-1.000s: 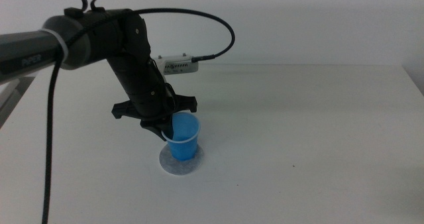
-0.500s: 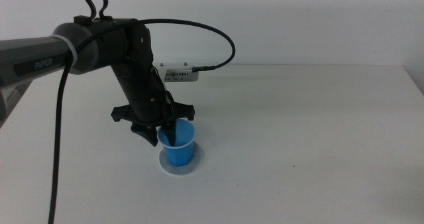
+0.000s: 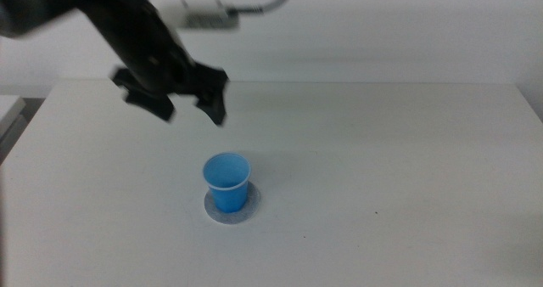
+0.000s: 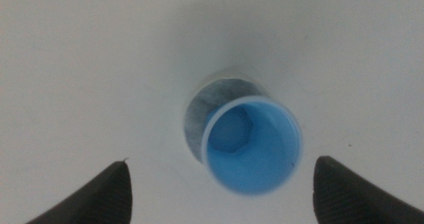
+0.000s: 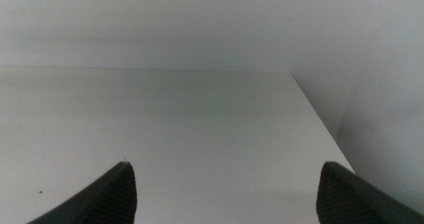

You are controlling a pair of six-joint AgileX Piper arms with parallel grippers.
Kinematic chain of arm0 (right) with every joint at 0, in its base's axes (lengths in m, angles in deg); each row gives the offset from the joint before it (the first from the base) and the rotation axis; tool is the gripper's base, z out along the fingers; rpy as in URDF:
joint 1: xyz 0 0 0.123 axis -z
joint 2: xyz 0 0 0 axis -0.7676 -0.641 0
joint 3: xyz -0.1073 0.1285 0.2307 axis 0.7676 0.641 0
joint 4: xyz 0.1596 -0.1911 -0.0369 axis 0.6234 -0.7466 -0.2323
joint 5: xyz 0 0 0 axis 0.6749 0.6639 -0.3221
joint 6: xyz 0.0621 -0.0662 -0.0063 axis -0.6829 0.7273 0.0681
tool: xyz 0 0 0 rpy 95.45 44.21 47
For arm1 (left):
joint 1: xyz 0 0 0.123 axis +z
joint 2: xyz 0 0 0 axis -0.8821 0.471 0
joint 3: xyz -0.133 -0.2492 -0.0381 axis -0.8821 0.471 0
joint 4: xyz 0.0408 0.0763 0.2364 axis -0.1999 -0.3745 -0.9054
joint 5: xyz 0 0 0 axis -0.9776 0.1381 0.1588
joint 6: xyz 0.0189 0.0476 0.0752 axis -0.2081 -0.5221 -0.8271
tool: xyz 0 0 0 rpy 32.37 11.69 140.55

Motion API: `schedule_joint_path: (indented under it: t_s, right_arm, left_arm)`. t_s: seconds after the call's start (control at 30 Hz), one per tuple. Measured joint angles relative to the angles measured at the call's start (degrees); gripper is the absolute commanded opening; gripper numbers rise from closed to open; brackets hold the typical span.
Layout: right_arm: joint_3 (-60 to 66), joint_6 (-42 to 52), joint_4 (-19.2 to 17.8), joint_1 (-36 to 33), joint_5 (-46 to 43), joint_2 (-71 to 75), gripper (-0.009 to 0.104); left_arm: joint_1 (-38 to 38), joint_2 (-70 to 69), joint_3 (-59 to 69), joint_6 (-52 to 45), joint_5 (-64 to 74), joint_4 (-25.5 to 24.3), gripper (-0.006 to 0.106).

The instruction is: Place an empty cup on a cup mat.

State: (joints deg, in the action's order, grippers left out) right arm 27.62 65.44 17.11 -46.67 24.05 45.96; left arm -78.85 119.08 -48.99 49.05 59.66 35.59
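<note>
Blurred by motion in the middle view: left gripper, raised above the white table and up-left of the cup, arm cut off at the picture's top-left corner. Only the two dark jaw tips visible in the left wrist view, set wide apart at the frame's lower corners, holding nothing and touching nothing. Mostly hidden under the cup: cup mat, showing as a thin pale-grey ring around the base; in the left wrist view, just a speckled grey crescent peeking out on one side of the rim.

Blue cup standing upright on the mat, centred or nearly so, mouth opening straight up, long axis vertical, tapering down to the base. Seen from above in the left wrist view, interior empty, pale rim a clean circle, slightly soft in focus.

Right gripper out of the middle view; in its own wrist view, jaw tips far apart with nothing between them, facing bare tabletop, the table's far corner and a pale wall.
</note>
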Motion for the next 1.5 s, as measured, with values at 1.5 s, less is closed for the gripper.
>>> schedule_joint_path:
  t_s: [1.5]
  right_arm:
    - [0.0,0.0,0.0,0.0,0.0,0.0,0.093]
  left_arm:
    - [10.7,-103.3,88.9,7.9,-59.1,-15.0,0.094]
